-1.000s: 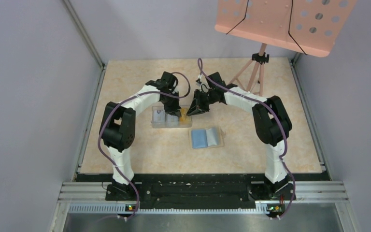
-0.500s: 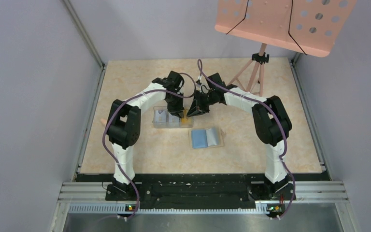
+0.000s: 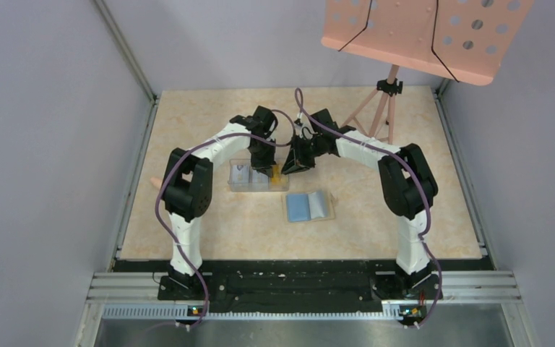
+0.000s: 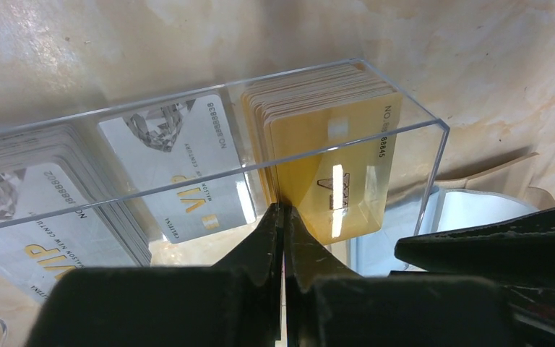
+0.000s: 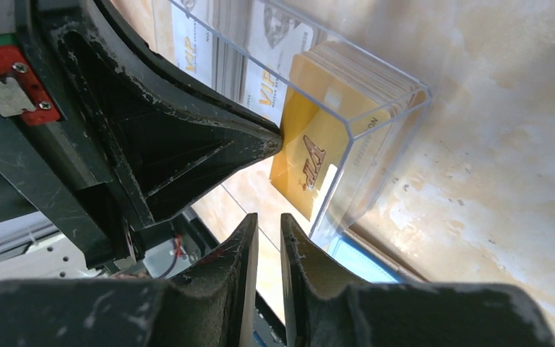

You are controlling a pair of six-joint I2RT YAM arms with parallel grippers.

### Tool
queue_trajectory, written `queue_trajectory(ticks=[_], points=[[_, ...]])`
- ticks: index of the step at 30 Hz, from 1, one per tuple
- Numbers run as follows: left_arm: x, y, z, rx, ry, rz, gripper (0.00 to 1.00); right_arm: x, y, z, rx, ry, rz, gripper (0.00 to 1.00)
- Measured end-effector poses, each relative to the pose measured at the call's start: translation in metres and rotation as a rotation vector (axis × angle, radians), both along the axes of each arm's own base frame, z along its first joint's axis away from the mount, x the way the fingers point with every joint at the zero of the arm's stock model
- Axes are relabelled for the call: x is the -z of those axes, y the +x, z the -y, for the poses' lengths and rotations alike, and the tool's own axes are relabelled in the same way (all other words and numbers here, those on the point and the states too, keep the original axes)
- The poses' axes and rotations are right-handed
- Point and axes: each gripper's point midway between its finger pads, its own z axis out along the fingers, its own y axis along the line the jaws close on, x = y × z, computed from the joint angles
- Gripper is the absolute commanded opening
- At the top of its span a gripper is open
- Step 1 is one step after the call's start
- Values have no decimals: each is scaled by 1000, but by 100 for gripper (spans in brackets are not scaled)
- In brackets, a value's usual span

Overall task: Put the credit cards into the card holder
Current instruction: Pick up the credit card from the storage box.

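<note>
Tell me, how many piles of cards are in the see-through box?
3. Left white pile, middle white pile, and gold pile at the right, where the left tool pinches the front gold card. Some may be hidden.

My top camera is looking down from high behind my bases, far above the beige marbled table (image 3: 209, 224). My wrist cameras are looking from opposite sides, very near, both showing the clear three-compartment plastic box (image 4: 433, 159) with yellow-orange plastic cards (image 4: 332, 173).
</note>
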Motion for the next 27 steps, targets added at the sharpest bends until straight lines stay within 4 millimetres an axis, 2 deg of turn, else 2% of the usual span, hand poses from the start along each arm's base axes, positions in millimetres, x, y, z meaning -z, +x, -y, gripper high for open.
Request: queue_trajectory(ticks=[16,27], points=[[-1,0,0,0,-2,2,0,2,4,12,17,-72,51,19],[-19,0,3,4,-30,36,1,1,3,12,7,-68,54,25]])
